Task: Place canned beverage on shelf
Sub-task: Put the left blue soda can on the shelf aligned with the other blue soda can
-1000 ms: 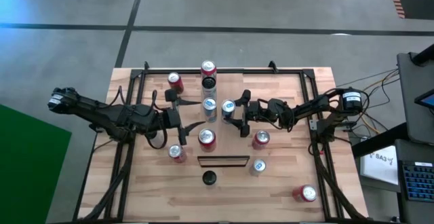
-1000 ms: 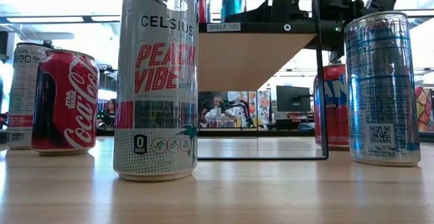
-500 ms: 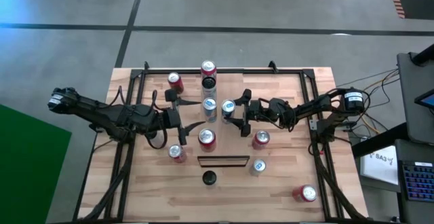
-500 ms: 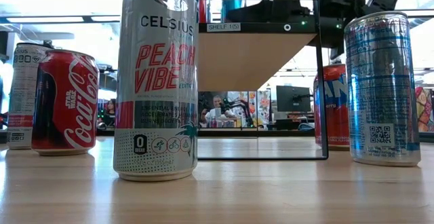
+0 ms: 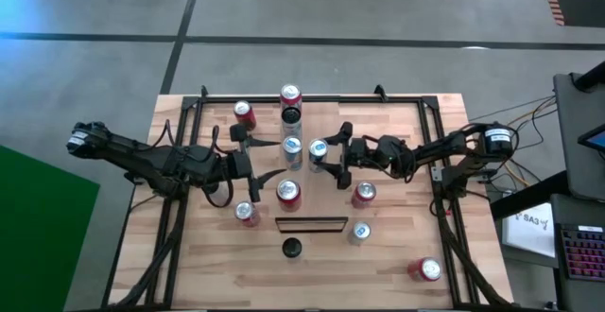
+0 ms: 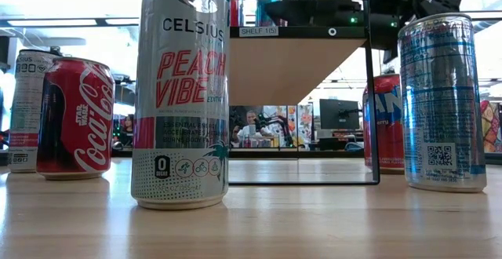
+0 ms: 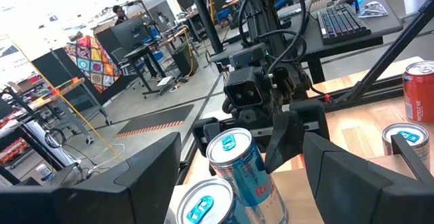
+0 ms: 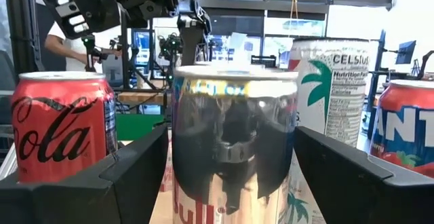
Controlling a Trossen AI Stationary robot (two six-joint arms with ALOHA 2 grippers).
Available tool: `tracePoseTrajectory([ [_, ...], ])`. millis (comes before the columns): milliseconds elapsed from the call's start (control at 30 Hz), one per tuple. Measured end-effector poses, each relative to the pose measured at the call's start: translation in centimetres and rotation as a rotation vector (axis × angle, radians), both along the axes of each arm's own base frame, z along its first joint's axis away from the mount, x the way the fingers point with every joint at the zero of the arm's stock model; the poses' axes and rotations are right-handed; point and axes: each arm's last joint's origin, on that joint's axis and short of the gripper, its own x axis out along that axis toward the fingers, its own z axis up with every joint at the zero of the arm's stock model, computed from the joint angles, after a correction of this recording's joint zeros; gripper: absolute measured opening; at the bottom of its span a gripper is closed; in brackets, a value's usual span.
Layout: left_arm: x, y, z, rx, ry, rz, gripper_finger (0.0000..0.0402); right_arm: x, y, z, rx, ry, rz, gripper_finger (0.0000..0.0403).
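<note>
The right gripper (image 5: 321,164) is spread wide around a silver can (image 5: 318,148) (image 8: 234,139) that stands between its fingers (image 8: 132,173) on the shelf (image 5: 304,161); whether the fingers press the can cannot be told. The left gripper (image 5: 263,159) waits just left of the shelf, its fingers parted and empty. The shelf runs near to far down the table's (image 5: 397,255) middle, carrying a row of cans. A red can (image 5: 288,192) stands at its near end. A tall Celsius can (image 6: 181,94) fills the low view's foreground.
</note>
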Motion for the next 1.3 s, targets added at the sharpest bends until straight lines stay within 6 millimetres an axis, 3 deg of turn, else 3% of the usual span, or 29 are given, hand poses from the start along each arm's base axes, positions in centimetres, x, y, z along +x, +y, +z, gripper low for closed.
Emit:
tracePoseTrajectory([
  [1000,0.0,0.0,0.0,0.000,-0.001,0.000,0.0276,-1.1,0.1,2.5,-0.015,-0.076,-0.002,0.0306],
  [1300,0.0,0.0,0.1,-0.011,-0.008,0.000,0.0276,-2.3,0.3,4.6,-0.019,-0.139,0.000,0.0304],
])
